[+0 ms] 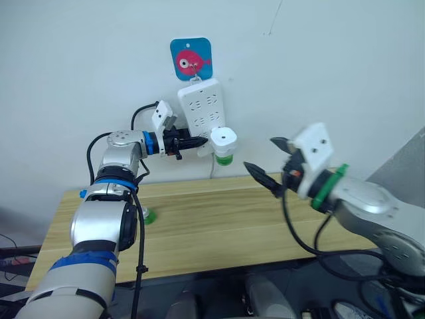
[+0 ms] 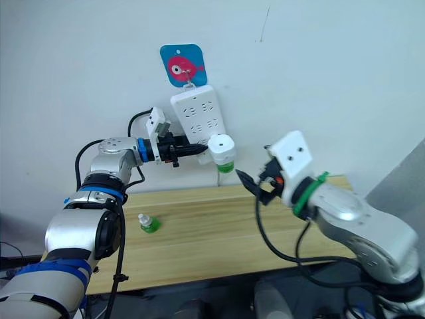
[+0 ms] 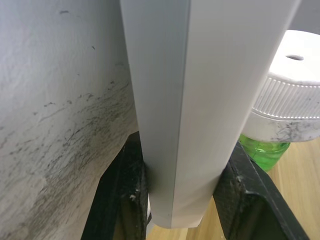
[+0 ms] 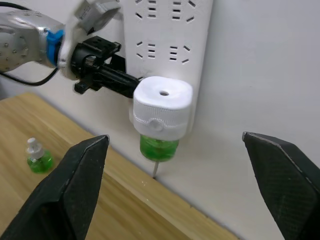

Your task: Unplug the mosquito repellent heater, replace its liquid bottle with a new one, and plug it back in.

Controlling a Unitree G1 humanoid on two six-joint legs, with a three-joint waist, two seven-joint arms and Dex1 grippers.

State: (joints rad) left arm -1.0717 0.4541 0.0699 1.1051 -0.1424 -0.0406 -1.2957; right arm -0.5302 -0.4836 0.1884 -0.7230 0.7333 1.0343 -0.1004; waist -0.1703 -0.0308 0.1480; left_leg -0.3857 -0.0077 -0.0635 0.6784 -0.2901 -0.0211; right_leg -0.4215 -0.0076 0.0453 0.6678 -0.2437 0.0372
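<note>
The mosquito repellent heater (image 1: 224, 139) is a white rounded unit plugged into the lower end of a white power strip (image 1: 201, 105) on the wall. A green liquid bottle (image 1: 224, 159) hangs under it. My left gripper (image 1: 197, 142) reaches in from the left and is shut on the strip's lower edge, one black finger (image 3: 125, 195) on each side, just beside the heater (image 3: 290, 95). My right gripper (image 1: 262, 154) hangs open to the right of the heater and apart from it. A second small green bottle (image 2: 147, 223) with a white cap stands on the wooden table (image 1: 226, 219).
A blue card with a pink fish (image 1: 190, 58) hangs above the strip. The strip's cable (image 1: 212, 169) drops behind the table's back edge. A grey surface (image 1: 405, 166) rises at the far right. The spare bottle (image 4: 37, 159) stands left of centre on the table.
</note>
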